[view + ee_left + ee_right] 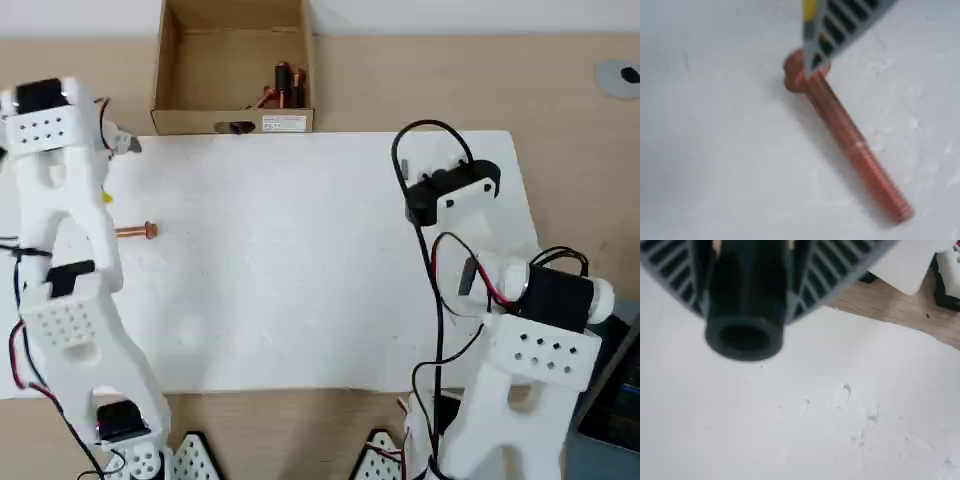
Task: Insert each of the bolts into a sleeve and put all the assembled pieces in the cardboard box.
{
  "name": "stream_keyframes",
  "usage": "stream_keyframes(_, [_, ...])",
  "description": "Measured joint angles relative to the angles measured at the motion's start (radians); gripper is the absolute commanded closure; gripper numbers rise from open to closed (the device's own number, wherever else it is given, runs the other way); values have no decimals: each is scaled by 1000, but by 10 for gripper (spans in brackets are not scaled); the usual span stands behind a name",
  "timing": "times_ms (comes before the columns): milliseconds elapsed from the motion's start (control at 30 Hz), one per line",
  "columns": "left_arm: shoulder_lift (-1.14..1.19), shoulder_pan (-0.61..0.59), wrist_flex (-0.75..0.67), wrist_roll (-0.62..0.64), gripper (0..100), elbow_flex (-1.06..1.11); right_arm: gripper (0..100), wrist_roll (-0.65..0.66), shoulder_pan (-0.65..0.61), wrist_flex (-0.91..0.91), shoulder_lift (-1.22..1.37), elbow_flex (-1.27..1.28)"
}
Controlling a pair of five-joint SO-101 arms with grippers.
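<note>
Right claw [747, 275] pinching black sleeve [745, 335], left claw [822, 40] over copper bolt [845, 130], its grip unclear, cardboard box [168, 118] label [284, 123] illegible

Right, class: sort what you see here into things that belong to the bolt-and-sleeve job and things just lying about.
Belongs to the job:
copper bolt
black sleeve
cardboard box
assembled pieces inside it

Just lying about:
white sheet
grey disc on the wooden table
</note>
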Motion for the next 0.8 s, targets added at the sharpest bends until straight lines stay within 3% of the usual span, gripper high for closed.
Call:
stream_keyframes(167, [-80, 2, 0, -328, 862, 0, 988, 0, 0, 0, 0, 0])
stream_keyframes(433, [-89, 2, 2, -977, 889, 0, 988, 0, 0, 0, 0, 0])
stream_keyframes(800, [-89, 3, 2, -1599, 886, 87, 988, 0, 0, 0, 0, 0])
